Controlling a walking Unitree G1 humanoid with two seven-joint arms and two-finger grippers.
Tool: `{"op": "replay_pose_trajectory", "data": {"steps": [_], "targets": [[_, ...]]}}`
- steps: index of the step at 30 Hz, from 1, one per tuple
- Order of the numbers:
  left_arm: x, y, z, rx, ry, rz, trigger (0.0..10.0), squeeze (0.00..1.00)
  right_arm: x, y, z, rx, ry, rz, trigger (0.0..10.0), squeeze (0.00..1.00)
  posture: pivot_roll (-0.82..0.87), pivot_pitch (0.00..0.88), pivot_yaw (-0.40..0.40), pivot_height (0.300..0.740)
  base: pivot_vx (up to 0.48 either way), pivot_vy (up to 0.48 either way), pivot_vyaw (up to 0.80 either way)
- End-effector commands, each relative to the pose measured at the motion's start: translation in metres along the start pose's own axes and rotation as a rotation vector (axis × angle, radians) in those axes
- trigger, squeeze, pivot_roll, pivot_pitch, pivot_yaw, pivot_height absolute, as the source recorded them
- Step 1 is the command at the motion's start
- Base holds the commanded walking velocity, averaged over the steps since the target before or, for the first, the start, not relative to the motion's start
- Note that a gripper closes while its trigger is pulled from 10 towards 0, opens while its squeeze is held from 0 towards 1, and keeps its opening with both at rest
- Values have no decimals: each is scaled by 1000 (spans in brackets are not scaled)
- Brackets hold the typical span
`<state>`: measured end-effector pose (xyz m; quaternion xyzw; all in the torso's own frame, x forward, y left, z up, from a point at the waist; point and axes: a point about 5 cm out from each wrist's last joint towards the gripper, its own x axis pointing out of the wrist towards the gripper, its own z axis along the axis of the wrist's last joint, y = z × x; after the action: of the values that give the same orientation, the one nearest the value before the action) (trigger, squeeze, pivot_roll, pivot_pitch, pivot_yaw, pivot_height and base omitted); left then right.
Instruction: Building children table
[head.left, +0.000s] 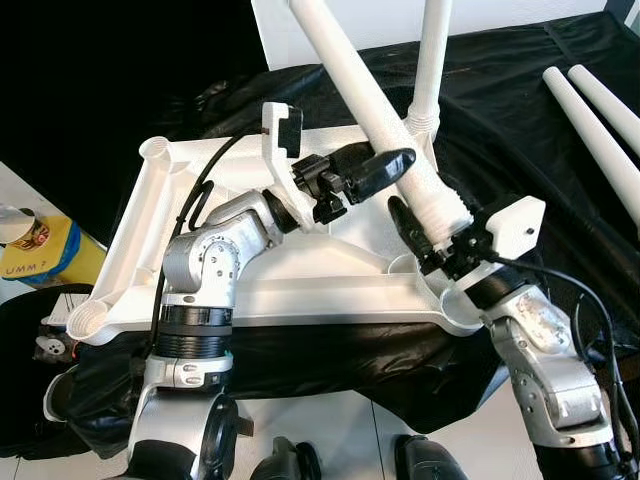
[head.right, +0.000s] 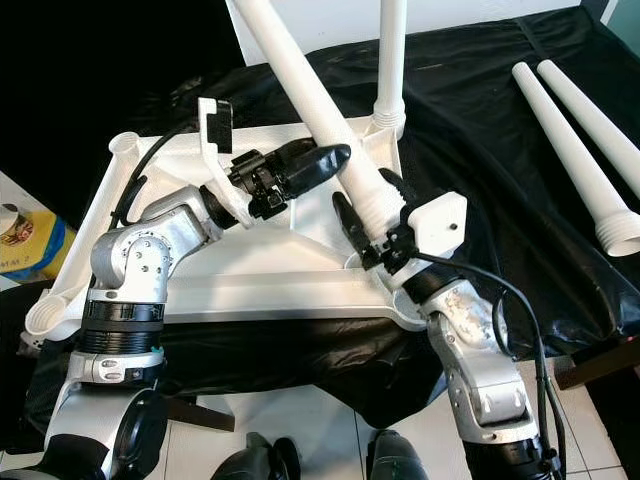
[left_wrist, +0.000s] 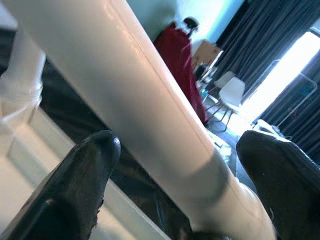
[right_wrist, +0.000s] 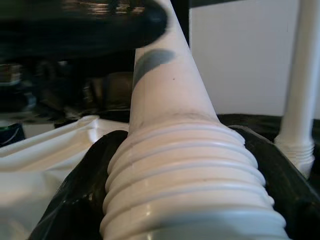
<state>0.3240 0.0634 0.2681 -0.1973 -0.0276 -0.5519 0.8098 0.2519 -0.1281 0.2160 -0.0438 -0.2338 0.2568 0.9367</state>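
Observation:
The white children's table top (head.left: 330, 290) lies upside down on a black cloth. One white leg (head.left: 432, 60) stands upright in its far right corner socket. A second white leg (head.left: 350, 70) leans tilted, its threaded end near the near right corner socket (head.left: 455, 300). My right gripper (head.right: 368, 205) is shut on that threaded end (right_wrist: 185, 170), one black finger on each side. Higher up the same leg, my left gripper (head.left: 392, 160) straddles it, open, with gaps showing beside the leg (left_wrist: 150, 100).
Two spare white legs (head.left: 600, 120) lie on the cloth at the right. The empty left corner sockets (head.left: 85, 318) face up. A yellow bag (head.left: 40, 250) sits on the floor at the left. Far off, a figure in red (left_wrist: 177, 55) and white chairs (left_wrist: 232, 92).

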Motion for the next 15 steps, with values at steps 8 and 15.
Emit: {"op": "replay_pose_trajectory", "data": {"steps": [8,15], "targets": [[0,16,23,-182,-111,94,10000,0,-17,19,-14,13,58,70,10000,0,-199,148,110,740,0,0,0],[-6,34,34,-253,-152,184,10000,0,-23,20,-19,10,86,82,10000,0,-197,155,115,740,0,0,0]]}}
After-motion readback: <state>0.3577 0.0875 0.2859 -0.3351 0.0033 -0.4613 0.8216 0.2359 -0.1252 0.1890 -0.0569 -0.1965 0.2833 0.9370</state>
